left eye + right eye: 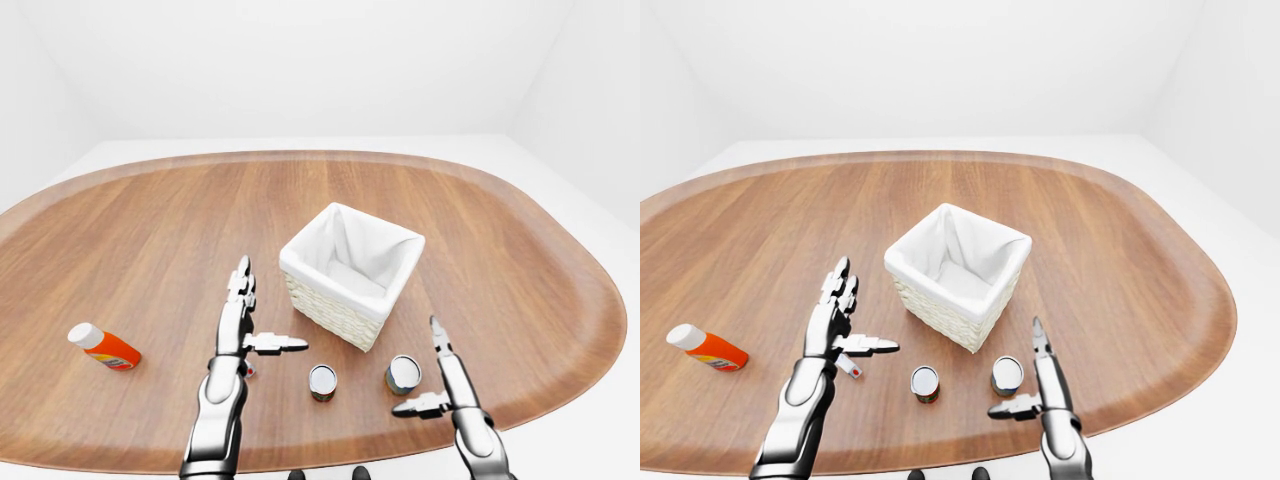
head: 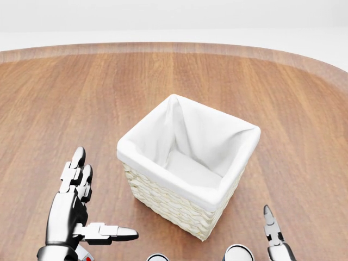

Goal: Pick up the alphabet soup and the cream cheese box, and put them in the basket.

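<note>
Reaching stage: right hand (image 1: pixel 445 385) spread beside a can (image 1: pixel 403 374), nothing grasped; next needed closing around it

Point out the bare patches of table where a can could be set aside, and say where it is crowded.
Bare wood lies between the orange bottle and the left robot hand, and beyond the basket toward the table's far rim. Crowded: the strip below the basket, where two cans stand between the left and right robot hand.
</note>
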Robot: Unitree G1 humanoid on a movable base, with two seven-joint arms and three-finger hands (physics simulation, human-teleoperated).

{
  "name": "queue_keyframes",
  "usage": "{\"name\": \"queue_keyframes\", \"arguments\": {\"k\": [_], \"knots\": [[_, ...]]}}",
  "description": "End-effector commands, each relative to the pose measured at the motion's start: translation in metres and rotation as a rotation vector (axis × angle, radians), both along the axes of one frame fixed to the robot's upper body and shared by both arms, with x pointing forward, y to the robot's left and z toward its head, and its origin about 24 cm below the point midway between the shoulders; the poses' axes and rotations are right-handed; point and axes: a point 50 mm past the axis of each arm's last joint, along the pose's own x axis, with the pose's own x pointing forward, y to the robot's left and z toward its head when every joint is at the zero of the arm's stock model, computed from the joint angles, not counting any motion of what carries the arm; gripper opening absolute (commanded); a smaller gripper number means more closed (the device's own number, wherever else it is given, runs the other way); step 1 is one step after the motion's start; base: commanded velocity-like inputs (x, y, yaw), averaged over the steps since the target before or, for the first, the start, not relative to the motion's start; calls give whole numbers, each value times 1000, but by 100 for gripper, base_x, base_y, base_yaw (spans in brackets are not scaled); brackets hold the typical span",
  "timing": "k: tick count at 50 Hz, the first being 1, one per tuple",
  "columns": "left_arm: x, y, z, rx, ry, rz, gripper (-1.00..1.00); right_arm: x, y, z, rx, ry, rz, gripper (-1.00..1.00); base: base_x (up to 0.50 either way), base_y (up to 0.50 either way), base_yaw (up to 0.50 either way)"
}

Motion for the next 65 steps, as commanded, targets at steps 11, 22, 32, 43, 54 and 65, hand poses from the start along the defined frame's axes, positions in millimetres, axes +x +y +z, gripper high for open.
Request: {"name": "queue_keyframes", "arguments": {"k": [11, 22, 32, 43, 54, 65], "knots": [[-1, 0, 2, -1, -7, 1, 100, 7, 0, -19, 1, 71, -3, 100, 0, 0, 0], [-1, 0, 3, -2, -13, 3, 100, 6, 0, -28, 15, 108, -10, 100, 0, 0, 0], [0, 1, 4, -5, -16, 6, 100, 13, 6, -28, 25, 106, 15, 100, 0, 0, 0], [-1, 2, 4, -6, -19, 8, 100, 17, 9, -30, 27, 115, 26, 100, 0, 0, 0], [-1, 3, 6, -6, -27, 8, 100, 13, 7, -51, 42, 211, -6, 100, 0, 0, 0], [-1, 3, 4, -4, -19, 9, 100, 13, 6, -53, 45, 223, -6, 0, 0, 0, 0]]}}
